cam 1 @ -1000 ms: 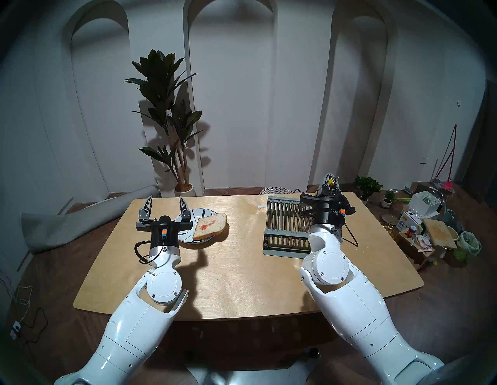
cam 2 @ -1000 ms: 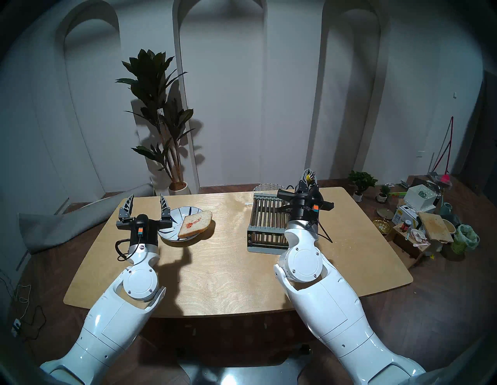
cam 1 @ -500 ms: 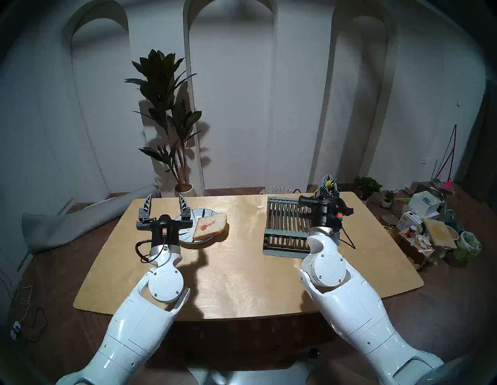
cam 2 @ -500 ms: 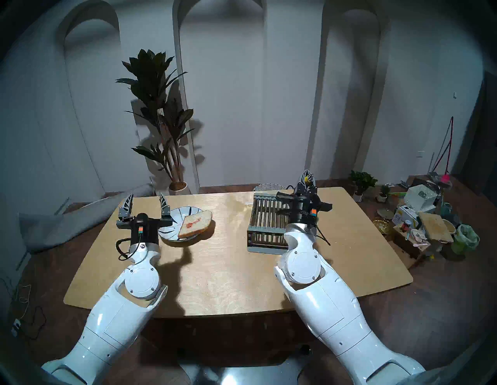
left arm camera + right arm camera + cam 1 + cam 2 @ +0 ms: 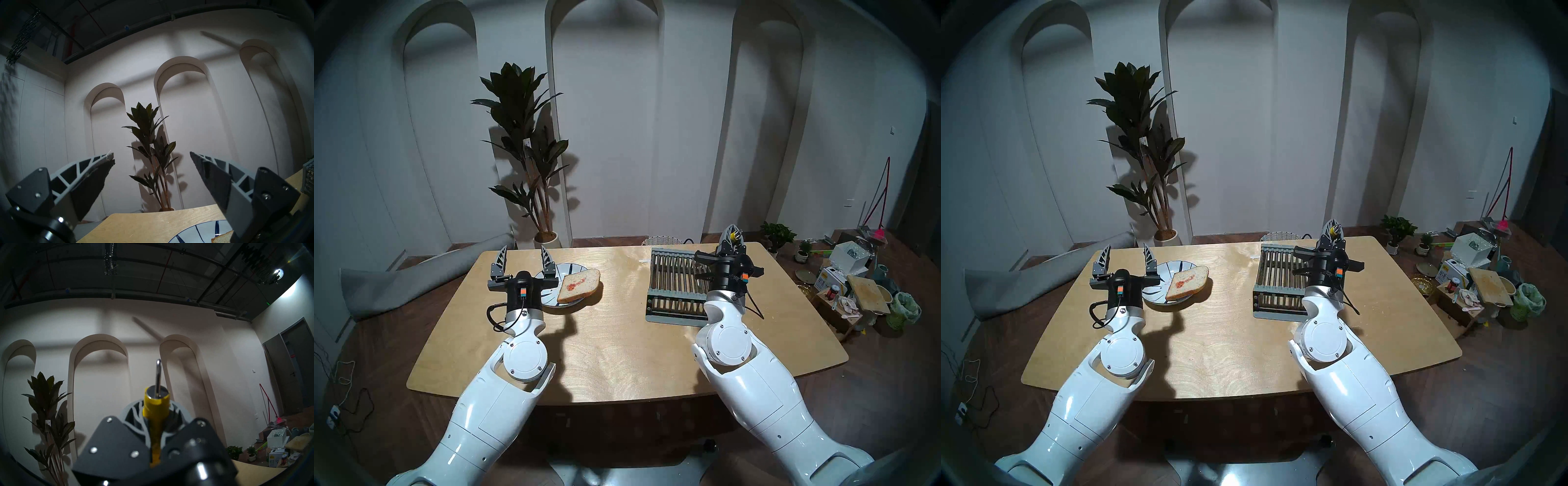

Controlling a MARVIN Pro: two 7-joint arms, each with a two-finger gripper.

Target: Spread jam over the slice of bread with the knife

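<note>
The slice of bread (image 5: 578, 285) lies on a blue-striped plate (image 5: 551, 300) at the table's left, with a red jam smear in its middle. It also shows in the head right view (image 5: 1187, 283). No jam jar shows on the table. My left gripper (image 5: 523, 253) is open and empty, pointing forward and slightly up, just left of the plate; the left wrist view (image 5: 151, 157) shows the plate rim (image 5: 200, 232) and a bread corner (image 5: 222, 239). My right gripper (image 5: 734, 234) is shut on the knife's yellow handle (image 5: 156, 402), held upright over the rack's far right corner. A thin metal piece sticks out of the handle's end.
A grey slatted rack (image 5: 673, 288) stands on the table's right half, partly behind my right wrist. The wooden table (image 5: 619, 339) is bare between plate and rack. Boxes, pots and a small red jar (image 5: 833, 292) crowd the floor at the right.
My right wrist swayed a little left and came back, the knife still in its grip. My left arm crept slightly right. Bread, plate and rack have not moved.
</note>
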